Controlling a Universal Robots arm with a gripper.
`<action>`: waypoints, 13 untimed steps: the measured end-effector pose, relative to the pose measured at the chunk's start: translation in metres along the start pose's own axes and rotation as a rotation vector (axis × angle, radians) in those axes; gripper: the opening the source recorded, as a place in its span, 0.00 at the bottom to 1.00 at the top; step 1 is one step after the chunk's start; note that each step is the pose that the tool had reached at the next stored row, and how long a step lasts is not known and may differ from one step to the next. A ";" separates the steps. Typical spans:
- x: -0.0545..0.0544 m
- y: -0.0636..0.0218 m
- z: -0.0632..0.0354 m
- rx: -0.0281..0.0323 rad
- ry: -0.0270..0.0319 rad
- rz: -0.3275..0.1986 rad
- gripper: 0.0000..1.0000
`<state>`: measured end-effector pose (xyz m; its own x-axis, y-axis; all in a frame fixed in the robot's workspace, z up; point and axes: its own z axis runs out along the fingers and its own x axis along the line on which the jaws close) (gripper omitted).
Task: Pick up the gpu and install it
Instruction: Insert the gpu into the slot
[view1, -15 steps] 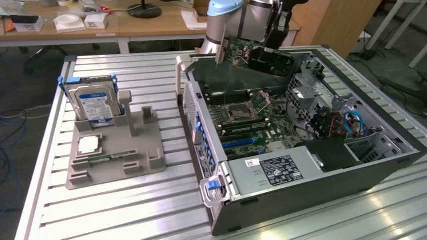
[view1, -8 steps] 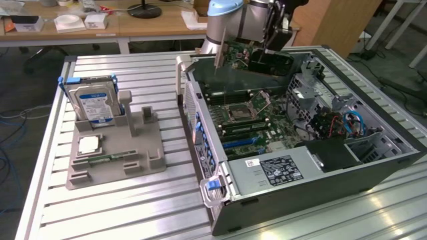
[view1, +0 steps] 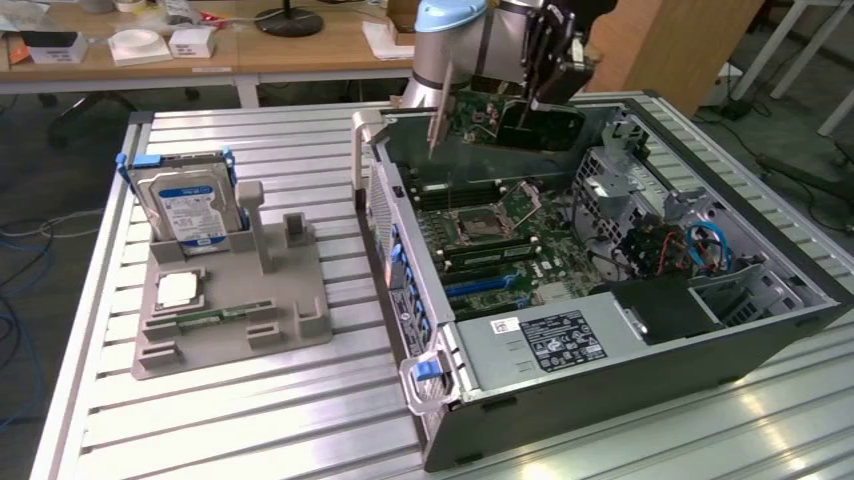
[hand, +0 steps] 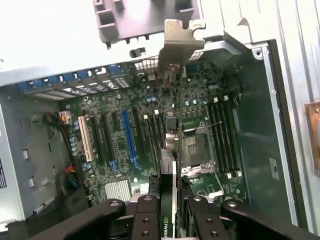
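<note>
One hand (view1: 549, 98) clamped on the gpu (view1: 501, 122), edge-down above the open case (view1: 641, 400).

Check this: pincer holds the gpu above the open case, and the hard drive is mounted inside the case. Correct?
Not quite. The hard drive is not in the case; it stands upright in the grey holder beside it, as the exterior view shows. The rest is right: the pincer holds the gpu above the open case.
</note>
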<state>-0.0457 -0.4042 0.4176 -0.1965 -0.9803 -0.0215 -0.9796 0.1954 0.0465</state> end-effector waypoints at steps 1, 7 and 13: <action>0.000 0.0000 0.0002 -0.0002 0.0008 -0.016 0.26; 0.000 -0.0001 0.0010 -0.0001 0.0050 -0.115 0.26; 0.000 0.0000 0.0014 0.0021 0.0084 -0.198 0.26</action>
<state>-0.0458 -0.4042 0.4161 0.0002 -0.9998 -0.0217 -0.9992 -0.0011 0.0402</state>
